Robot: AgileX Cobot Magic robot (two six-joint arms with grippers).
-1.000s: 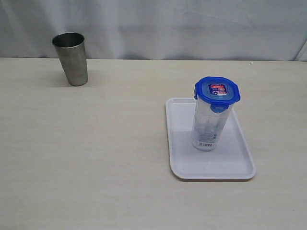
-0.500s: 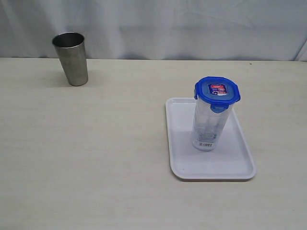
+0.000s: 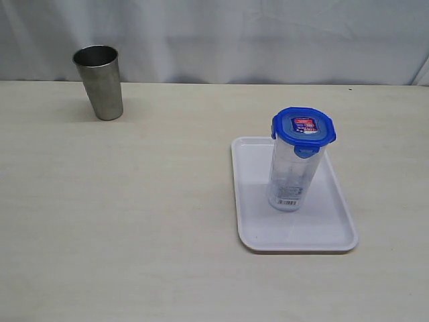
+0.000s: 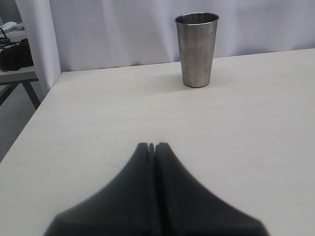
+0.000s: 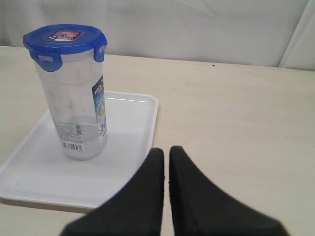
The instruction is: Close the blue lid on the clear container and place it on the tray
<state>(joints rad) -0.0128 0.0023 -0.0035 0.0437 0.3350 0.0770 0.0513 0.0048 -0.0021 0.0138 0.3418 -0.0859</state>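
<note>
Exterior view: the container, with the blue lid on, is standing upright on the tray; a steel cup is standing at its 10 o'clock. Left wrist view: the left pincer is hanging closed and empty. Right wrist view: the right pincer is hanging closed and empty, near the tray.

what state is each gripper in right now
Left gripper: closed, holding nothing.
Right gripper: closed, holding nothing.
</note>
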